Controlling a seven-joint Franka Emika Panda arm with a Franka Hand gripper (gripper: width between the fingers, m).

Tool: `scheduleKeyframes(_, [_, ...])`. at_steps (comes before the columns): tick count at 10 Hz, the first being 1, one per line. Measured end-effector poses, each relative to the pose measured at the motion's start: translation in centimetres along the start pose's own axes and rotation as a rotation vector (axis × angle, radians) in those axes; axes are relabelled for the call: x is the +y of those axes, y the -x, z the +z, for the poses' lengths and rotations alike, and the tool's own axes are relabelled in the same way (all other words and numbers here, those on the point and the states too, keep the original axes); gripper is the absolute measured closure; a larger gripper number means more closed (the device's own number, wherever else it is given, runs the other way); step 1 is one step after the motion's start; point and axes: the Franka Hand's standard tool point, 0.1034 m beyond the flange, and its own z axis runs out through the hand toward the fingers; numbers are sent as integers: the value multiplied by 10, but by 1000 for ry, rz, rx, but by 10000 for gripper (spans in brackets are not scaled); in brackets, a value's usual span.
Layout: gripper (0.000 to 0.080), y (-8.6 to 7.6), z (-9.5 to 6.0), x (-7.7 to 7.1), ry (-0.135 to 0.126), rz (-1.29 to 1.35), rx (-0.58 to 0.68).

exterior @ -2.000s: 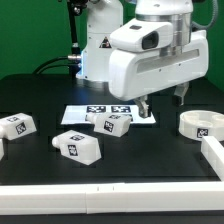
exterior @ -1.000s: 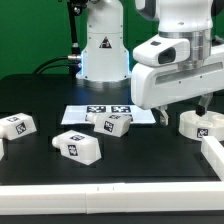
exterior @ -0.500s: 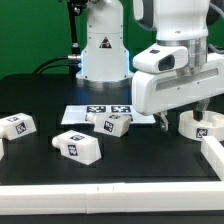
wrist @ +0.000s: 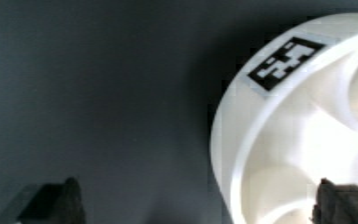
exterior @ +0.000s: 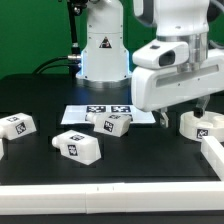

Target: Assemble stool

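Vs 2 s ago: the arm (exterior: 175, 70) has swung off the marker board (exterior: 95, 110) toward the ext. view's right and now hangs over the seat's edge. Vs 0.5 s ago: hardly any shift. No part has moved.

Gripper (exterior: 184, 113) is spread wide, holding nothing. In the ext. view one dark finger (exterior: 163, 122) shows low, over the seat's far rim.

Markings: only black-and-white square tags, on each leg, on the marker board and on the seat rim. No words legible.

Stool still in parts on the black table (exterior: 150, 160). All 3 legs lie flat to the ext. view's left of the seat: nearest leg (exterior: 112, 124), middle leg (exterior: 78, 146), farthest leg (exterior: 17, 126).

Wrist view only: both fingertips (wrist: 55, 200) set wide, seat (wrist: 318, 140) rim curving in betw. them, its rim tag (wrist: 288, 62) clear. The ext. view alone shows the legs and the marker board.
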Motion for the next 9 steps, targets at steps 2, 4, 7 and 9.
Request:
scheduleKeyframes(2, [151, 9, 9, -2, -1, 2, -3])
scheduleKeyframes(4, [151, 12, 22, -7, -7, -1, -8])
scheduleKeyframes(7, [165, 12, 25, -6, -8, -1, -7])
scheduleKeyframes(9, [340, 12, 25, -6, -8, -1, -7])
